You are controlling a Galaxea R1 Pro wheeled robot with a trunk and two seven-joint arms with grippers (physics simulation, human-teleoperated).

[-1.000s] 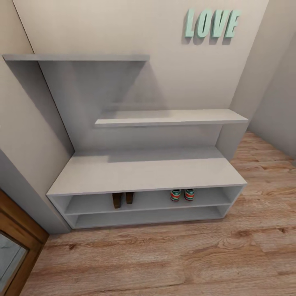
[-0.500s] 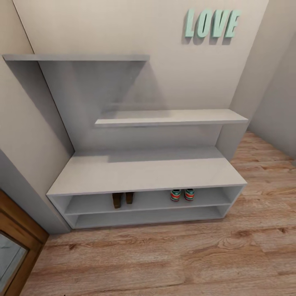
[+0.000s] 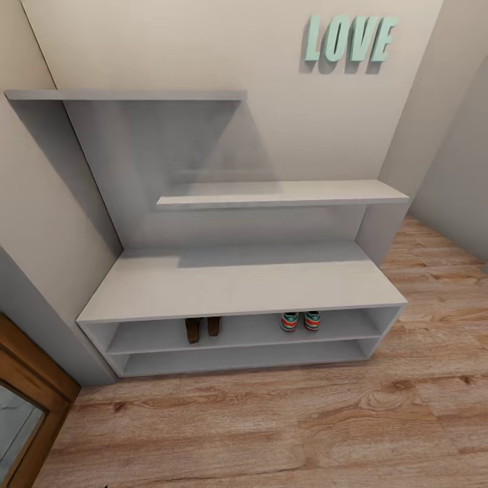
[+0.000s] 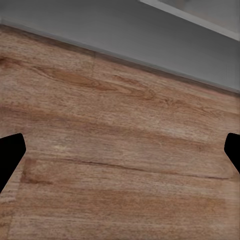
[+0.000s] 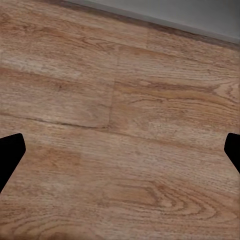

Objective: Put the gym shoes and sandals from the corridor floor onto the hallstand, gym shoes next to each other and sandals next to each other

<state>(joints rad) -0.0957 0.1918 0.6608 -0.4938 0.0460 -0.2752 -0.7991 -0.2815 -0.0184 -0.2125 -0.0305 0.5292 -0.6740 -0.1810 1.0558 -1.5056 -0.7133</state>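
The gym shoes (image 3: 300, 321) stand side by side in the upper of the two low slots of the hallstand (image 3: 237, 281), toward its right end, their red-orange heel patches facing out to the near side. The sandals (image 3: 202, 328) stand in the same slot, left of the middle, the two brown pieces just beside each other and well apart from the gym shoes. The lower slot runs beneath them.

The hallstand sits against the far wall, its wide top bare, with a lower stepped shelf (image 3: 285, 193) on the right of its back panel and a higher one (image 3: 129, 95) on the left. Teal letters reading "LOVE" (image 3: 349, 39) hang on the wall above and to the right. The corridor floor (image 3: 271, 427) spreads across the near side. A wooden frame (image 3: 30, 400) stands at the near left corner.

In the left wrist view, the left claw (image 4: 120, 155) is spread wide, its two dark fingertips at opposite edges of the picture, nothing between them, over floor planks with a grey base edge beyond. In the right wrist view, the right claw (image 5: 120, 155) is likewise spread wide and holds nothing, over bare planks near a grey edge.
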